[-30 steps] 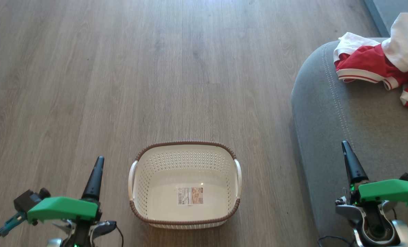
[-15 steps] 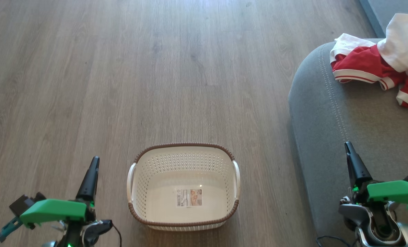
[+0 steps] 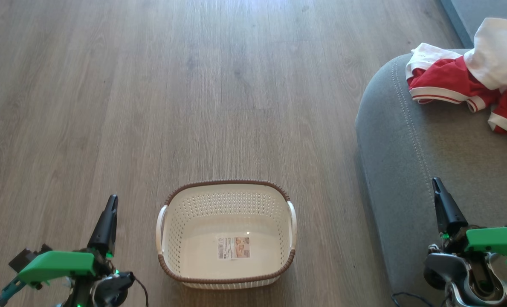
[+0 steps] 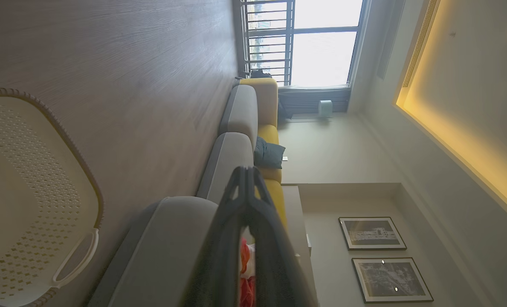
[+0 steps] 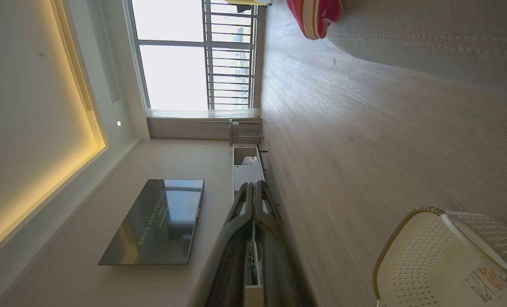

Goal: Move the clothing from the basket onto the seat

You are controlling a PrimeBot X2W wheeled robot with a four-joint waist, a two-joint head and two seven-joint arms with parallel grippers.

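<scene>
Red fabric with white bands, the clothing [image 3: 449, 81], lay bunched on the grey seat [image 3: 428, 153] at far right, well apart from the basket [image 3: 227, 183]. The basket stood on the wood floor [image 3: 193, 85] with nothing in it but a paper label [image 3: 234, 248], so the move looked done, nothing left to lift out. The left tool [image 3: 111, 200] hung in the air, above and to the left of the basket, fingers pressed together, gripping nothing. The right tool [image 3: 437, 185] hung over the near part of the seat, fingers likewise pinched together and empty. The clothing would probably handle as light and limp: no stiffness, it would drape and trail, not fragile, not slippery. The best hold seemed a pinch on a raised fold or the thicker banded hem nearest the seat's edge, since flat cloth gives thin fingers little to bite. The pieces overlapped, white cloth lying over red, so one pinch might drag a neighbour along. The basket looked like stiff, light plastic, likely to slide if nudged.
</scene>
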